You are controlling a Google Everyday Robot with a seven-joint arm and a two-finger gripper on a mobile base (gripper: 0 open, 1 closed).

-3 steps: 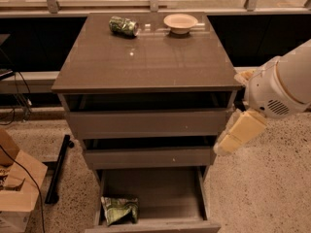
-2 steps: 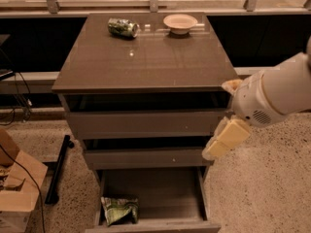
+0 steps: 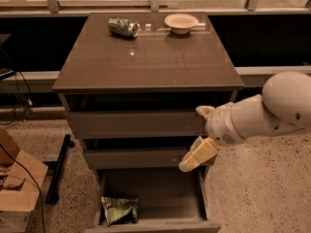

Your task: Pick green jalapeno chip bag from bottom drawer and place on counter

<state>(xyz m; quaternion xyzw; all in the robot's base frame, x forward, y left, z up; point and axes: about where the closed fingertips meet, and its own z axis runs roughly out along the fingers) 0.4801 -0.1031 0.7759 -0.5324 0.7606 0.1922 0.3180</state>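
The green jalapeno chip bag [image 3: 119,208], a crumpled, shiny green-and-white foil snack bag, lies in the left front corner of the bottom drawer [image 3: 160,191]. This drawer is the lowest grey-brown tray and is pulled out the most. High above the drawer is the flat, shiny grey-brown desk [image 3: 146,62] on top of the cabinet. A small green drink can [image 3: 122,27] lies on its side there, and a little pale round bowl [image 3: 181,22] sits to the right of it.

The cream two-finger gripper [image 3: 194,139] hangs above the right side of the bottom drawer, in front of the middle drawer [image 3: 136,158]. Its fingers [image 3: 198,154] look spread apart, with nothing between them.

The bag is on the other side of the drawer, so the gripper has to go left and down. It could bump the middle drawer on the way. The bag sits close to the drawer walls, so a finger could hit a wall. The foil is soft and slippery, so a small pinch could slip off.
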